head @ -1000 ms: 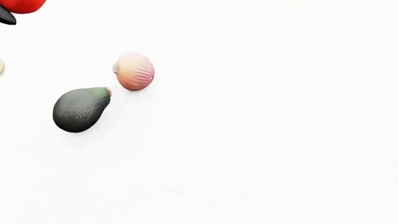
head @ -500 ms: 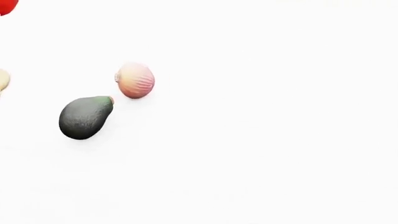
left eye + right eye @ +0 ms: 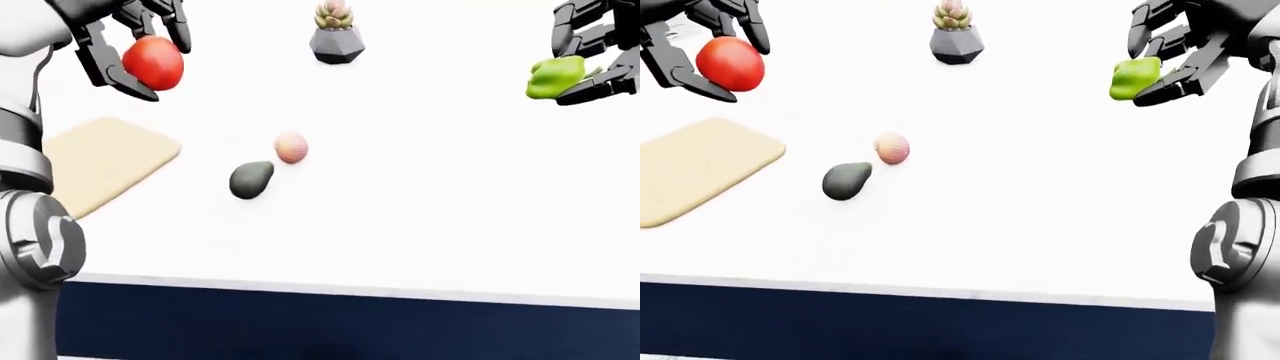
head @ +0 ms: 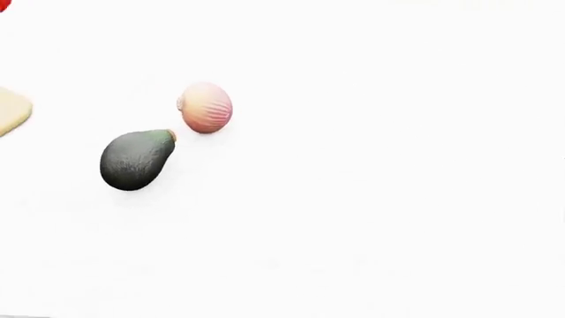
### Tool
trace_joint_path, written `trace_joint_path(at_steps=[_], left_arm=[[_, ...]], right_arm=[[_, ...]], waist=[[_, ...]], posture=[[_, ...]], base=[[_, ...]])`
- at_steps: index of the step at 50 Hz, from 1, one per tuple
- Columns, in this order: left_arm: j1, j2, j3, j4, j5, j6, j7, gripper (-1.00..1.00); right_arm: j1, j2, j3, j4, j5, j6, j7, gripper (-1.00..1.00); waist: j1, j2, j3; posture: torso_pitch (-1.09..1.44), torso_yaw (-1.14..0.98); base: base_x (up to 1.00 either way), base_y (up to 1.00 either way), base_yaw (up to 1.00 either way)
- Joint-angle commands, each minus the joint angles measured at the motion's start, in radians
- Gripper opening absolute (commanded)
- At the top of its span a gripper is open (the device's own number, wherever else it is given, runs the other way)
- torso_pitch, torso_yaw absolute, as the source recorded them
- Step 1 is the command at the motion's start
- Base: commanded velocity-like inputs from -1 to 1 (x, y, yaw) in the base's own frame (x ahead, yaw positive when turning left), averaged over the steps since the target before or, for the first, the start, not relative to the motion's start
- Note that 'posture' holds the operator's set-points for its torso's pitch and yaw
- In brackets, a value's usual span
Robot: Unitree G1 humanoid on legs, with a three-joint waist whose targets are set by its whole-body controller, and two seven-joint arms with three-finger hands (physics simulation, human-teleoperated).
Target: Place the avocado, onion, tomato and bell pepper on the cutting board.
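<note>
Both hands were raised with fingers closed on produce, the left hand [image 3: 135, 49] around the tomato [image 3: 153, 63], the right hand [image 3: 1175, 52] around the bell pepper [image 3: 1134, 78].

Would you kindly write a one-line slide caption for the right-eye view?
Left robot hand holds tomato, right robot hand bell pepper; avocado, onion lie beside cutting board.

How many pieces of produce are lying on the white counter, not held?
2. The dark green pear-shaped avocado and the round pink ribbed onion lie close together at the counter's middle, right of the beige cutting board. None seems hidden.
</note>
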Motion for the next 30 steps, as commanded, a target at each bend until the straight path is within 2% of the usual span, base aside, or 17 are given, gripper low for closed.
trace_joint_path(at_steps=[1, 10, 12, 13, 14, 15, 17, 19, 23, 26, 28, 30], left_arm=[[-0.047, 0.003, 0.008, -0.04, -0.015, -0.008, 0.016, -1.0], [-0.044, 0.006, 0.008, -0.036, -0.01, -0.01, 0.022, -1.0], [-0.041, 0.01, 0.008, -0.032, -0.007, -0.006, 0.028, -1.0], [-0.04, 0.011, 0.008, -0.032, -0.007, -0.006, 0.029, -1.0], [-0.038, 0.011, 0.008, -0.032, -0.006, -0.006, 0.029, -1.0], [-0.038, 0.013, 0.008, -0.033, -0.005, -0.007, 0.029, -1.0], [-0.039, 0.015, 0.009, -0.034, -0.005, -0.007, 0.029, -1.0], [-0.037, 0.014, 0.009, -0.033, -0.004, -0.008, 0.03, -1.0], [-0.039, 0.015, 0.008, -0.033, -0.001, -0.007, 0.029, -1.0], [-0.041, 0.017, 0.008, -0.034, 0.0, -0.009, 0.027, -1.0], [-0.041, 0.02, 0.01, -0.034, 0.0, -0.01, 0.025, -1.0], [-0.041, 0.024, 0.01, -0.035, 0.0, -0.01, 0.023, -1.0]], right_arm=[[-0.042, -0.025, -0.017, -0.042, 0.014, -0.016, -0.023, -1.0], [-0.039, -0.019, -0.017, -0.041, 0.014, -0.018, -0.026, -1.0], [-0.037, -0.018, -0.017, -0.04, 0.014, -0.018, -0.027, -1.0], [-0.036, -0.017, -0.016, -0.04, 0.014, -0.019, -0.027, -1.0], [-0.038, -0.017, -0.016, -0.041, 0.013, -0.017, -0.026, -1.0], [-0.04, -0.016, -0.015, -0.041, 0.013, -0.016, -0.027, -1.0], [-0.037, -0.016, -0.015, -0.044, 0.013, -0.015, -0.021, -1.0], [-0.042, -0.016, -0.014, -0.043, 0.012, -0.013, -0.021, -1.0], [-0.044, -0.018, -0.015, -0.043, 0.012, -0.012, -0.02, -1.0], [-0.052, -0.019, -0.014, -0.044, 0.011, -0.01, -0.016, -1.0], [-0.053, -0.018, -0.014, -0.044, 0.01, -0.01, -0.014, -1.0], [-0.054, -0.016, -0.013, -0.044, 0.009, -0.011, -0.016, -1.0]], waist=[[-0.013, 0.001, -0.035], [-0.011, -0.077, -0.028], [-0.006, -0.107, -0.027], [-0.004, -0.13, -0.03], [-0.002, -0.167, -0.041], [-0.007, -0.141, -0.032], [0.0, -0.14, -0.037], [0.001, -0.124, -0.041], [0.005, -0.093, -0.029], [0.004, -0.062, -0.028], [-0.001, -0.035, -0.028], [-0.008, 0.014, -0.034]], posture=[[0.0, 0.0], [0.0, 0.0], [0.0, 0.0], [0.0, 0.0], [0.0, 0.0], [0.0, 0.0], [0.0, 0.0], [0.0, 0.0], [0.0, 0.0], [0.0, 0.0], [0.0, 0.0], [0.0, 0.0]], base=[[0.0, 0.06, 0.0], [0.0, 0.07, 0.0], [0.0, 0.07, 0.0], [0.0, 0.07, 0.0], [0.0, 0.07, 0.0], [0.0, 0.07, 0.0], [0.0, 0.07, 0.0], [0.0, 0.07, 0.0], [0.0, 0.07, 0.0], [0.0, 0.07, 0.0], [0.0, 0.07, 0.0], [0.0, 0.07, 0.0]])
